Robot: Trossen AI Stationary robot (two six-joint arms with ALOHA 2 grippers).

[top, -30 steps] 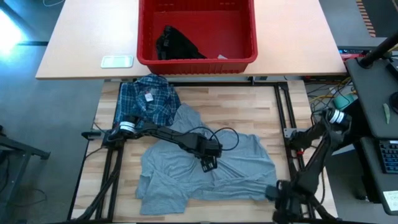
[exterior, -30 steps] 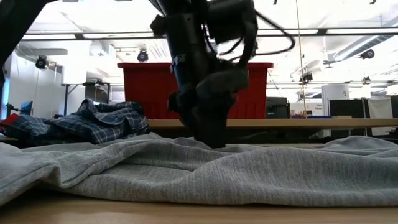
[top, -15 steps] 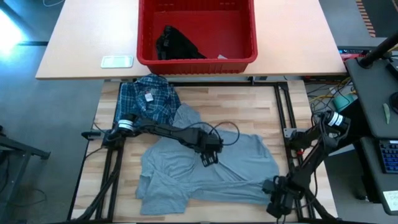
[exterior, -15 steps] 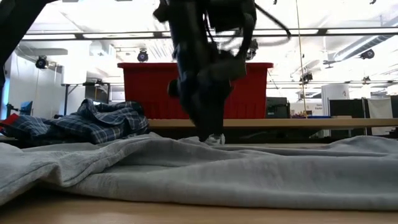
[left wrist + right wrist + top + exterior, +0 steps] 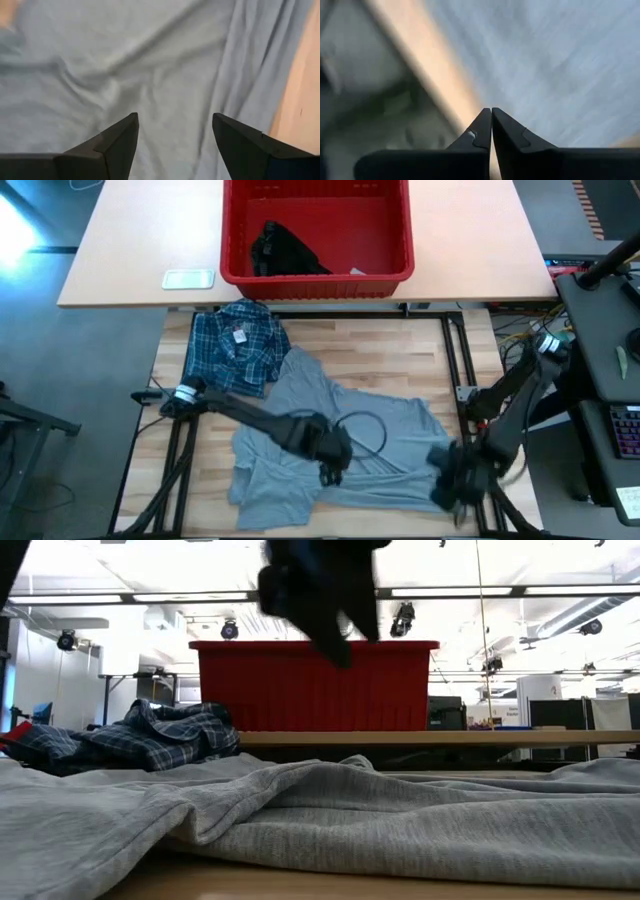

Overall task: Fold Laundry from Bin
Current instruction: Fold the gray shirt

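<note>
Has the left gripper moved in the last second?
Yes. In the high view the left gripper has slid over the grey T-shirt toward the near table edge, farther from the red bin.

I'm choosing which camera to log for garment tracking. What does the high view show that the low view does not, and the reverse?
Only the high view shows the small black garment lying inside the red bin, the grey T-shirt's whole outline, the right gripper at the table's right edge, and the left gripper over the T-shirt. Only the low view shows the room behind the table and the height of the T-shirt's folds. Both show the bin, the plaid shirt and the T-shirt.
</note>
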